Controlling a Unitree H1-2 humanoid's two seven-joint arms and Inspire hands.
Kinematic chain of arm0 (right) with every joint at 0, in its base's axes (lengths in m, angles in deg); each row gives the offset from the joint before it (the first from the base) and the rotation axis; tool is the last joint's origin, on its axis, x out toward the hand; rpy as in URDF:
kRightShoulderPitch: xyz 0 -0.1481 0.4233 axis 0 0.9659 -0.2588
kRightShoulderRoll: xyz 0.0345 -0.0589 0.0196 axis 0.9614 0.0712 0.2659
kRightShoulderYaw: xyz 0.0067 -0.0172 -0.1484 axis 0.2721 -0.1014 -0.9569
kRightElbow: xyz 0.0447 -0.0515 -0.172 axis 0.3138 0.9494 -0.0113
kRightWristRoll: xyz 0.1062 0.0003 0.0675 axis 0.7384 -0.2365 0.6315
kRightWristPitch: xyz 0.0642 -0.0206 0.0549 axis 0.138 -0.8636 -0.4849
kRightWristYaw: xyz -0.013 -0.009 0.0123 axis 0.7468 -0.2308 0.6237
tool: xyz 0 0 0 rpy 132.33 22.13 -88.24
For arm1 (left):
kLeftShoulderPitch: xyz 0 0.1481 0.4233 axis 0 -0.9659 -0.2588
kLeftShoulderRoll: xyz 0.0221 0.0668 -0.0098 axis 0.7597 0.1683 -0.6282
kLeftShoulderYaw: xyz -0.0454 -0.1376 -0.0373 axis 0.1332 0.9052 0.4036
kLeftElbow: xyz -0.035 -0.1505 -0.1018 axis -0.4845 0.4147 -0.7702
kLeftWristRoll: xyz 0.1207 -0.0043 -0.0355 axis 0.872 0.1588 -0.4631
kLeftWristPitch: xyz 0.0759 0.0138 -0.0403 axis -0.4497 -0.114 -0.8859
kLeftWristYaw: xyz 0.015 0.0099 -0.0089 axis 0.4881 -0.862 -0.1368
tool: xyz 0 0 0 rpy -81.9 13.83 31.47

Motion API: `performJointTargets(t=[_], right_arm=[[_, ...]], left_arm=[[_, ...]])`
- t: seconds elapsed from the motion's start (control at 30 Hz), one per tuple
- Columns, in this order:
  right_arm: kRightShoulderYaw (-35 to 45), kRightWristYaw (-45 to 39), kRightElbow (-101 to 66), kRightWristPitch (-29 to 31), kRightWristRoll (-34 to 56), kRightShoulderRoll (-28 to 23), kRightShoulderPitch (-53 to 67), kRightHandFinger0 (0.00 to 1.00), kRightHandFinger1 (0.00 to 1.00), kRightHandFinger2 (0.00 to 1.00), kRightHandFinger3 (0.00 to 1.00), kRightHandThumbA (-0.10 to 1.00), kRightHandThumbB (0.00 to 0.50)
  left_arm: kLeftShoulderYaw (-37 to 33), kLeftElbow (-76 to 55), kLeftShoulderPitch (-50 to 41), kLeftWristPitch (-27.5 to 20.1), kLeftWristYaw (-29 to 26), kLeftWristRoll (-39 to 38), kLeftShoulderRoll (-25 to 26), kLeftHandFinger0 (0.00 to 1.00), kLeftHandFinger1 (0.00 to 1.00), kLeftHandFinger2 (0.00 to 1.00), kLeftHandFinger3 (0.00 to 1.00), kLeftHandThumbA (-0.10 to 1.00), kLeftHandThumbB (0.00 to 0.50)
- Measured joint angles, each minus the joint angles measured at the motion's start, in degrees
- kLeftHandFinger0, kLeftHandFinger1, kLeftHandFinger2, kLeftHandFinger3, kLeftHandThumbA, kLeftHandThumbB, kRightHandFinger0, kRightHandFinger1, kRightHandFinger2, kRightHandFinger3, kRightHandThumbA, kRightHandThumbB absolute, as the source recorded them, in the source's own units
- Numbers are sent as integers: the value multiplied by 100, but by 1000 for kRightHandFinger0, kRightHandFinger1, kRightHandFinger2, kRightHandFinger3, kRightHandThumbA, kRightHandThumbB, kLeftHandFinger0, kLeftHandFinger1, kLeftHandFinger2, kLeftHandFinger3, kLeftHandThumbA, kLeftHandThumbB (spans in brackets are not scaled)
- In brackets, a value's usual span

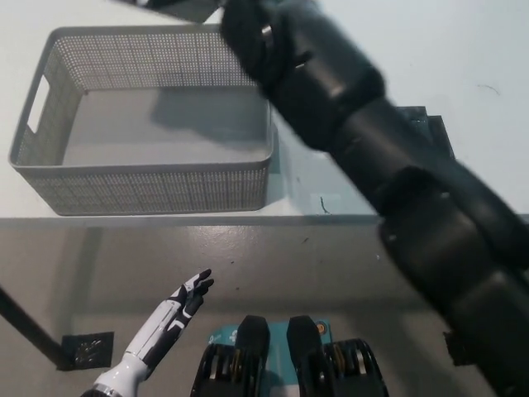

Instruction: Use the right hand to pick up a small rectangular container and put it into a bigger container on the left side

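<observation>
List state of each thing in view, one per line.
Basket: upright on table, nothing inside.
Small container: mostly out of view at the top edge, above basket's far rim.
Right arm: stretched over basket; hand hidden.
Left hand: open, idle below table edge.

The black right arm [372, 165] reaches over the grey basket [149, 186]; the white left hand [186, 298] rests low.

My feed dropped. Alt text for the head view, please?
The black right arm reaches diagonally over the empty grey mesh basket on the white table, its hand out of frame. The white left hand rests low, fingers apart.
</observation>
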Motion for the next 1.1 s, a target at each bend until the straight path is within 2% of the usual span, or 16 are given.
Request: performJointTargets(t=[0.07,0.13,0.17,0.2,0.23,0.27,0.3,0.33,0.5,0.57,0.63,0.87,1.0,1.07,1.1], right_arm=[[-11,82,360,62,1,167,-57,0,304,717,360,-100,271],[-17,163,623,122,3,285,-76,7,376,782,487,-100,275],[-24,203,785,135,2,336,-77,1,383,784,523,-100,274],[-24,222,885,134,3,365,-79,22,420,836,623,-100,263],[-24,232,975,133,5,382,-79,233,563,911,904,16,262],[-23,221,1053,113,11,390,-83,705,1000,1000,1000,420,366],[-22,179,1109,81,18,390,-89,1000,1000,1000,1000,525,449],[-10,6,1253,-17,50,391,-132,1000,1000,1000,1000,601,493],[60,-552,1400,-194,162,361,-213,1000,1000,1000,1000,891,500],[82,-663,1400,-198,205,349,-239,1000,1000,1000,1000,907,500],[169,-866,1393,-193,300,305,-300,1000,1000,1000,1000,877,500],[682,-1294,1228,-105,687,148,-445,1000,1000,1000,1000,988,500],[1064,-1550,992,58,989,31,-547,1000,1000,1000,1000,949,500],[1381,-1634,789,183,1208,-38,-569,1000,1000,1000,1000,965,500],[1514,-1657,682,230,1297,-75,-571,1000,1000,1000,1000,1000,465]], left_arm=[[-9,-5,7,6,23,1,3,1000,1000,1000,1000,1000,323],[-14,-13,13,10,43,3,13,1000,1000,1000,1000,1000,317],[-16,-13,18,11,54,4,23,1000,1000,1000,1000,1000,316],[-17,-14,19,11,65,4,39,1000,1000,1000,1000,1000,324],[-18,-17,19,11,73,4,52,1000,1000,1000,1000,1000,324],[-18,-17,24,11,85,4,65,1000,1000,1000,1000,1000,323],[-18,-17,28,11,91,3,71,1000,1000,1000,1000,1000,323],[-18,-16,38,11,103,1,79,1000,1000,1000,1000,1000,328],[-52,-21,112,32,146,7,80,1000,1000,1000,1000,1000,336],[-62,-27,134,41,155,12,84,1000,1000,1000,1000,1000,330],[-77,-27,173,49,162,25,91,1000,1000,1000,1000,1000,320],[-117,-26,185,50,164,38,105,1000,1000,1000,1000,1000,322],[-142,-5,228,50,164,43,105,1000,1000,1000,1000,1000,325],[-152,1,250,50,164,43,105,1000,1000,1000,1000,1000,318],[-155,4,255,49,164,43,104,1000,1000,1000,1000,1000,317]])
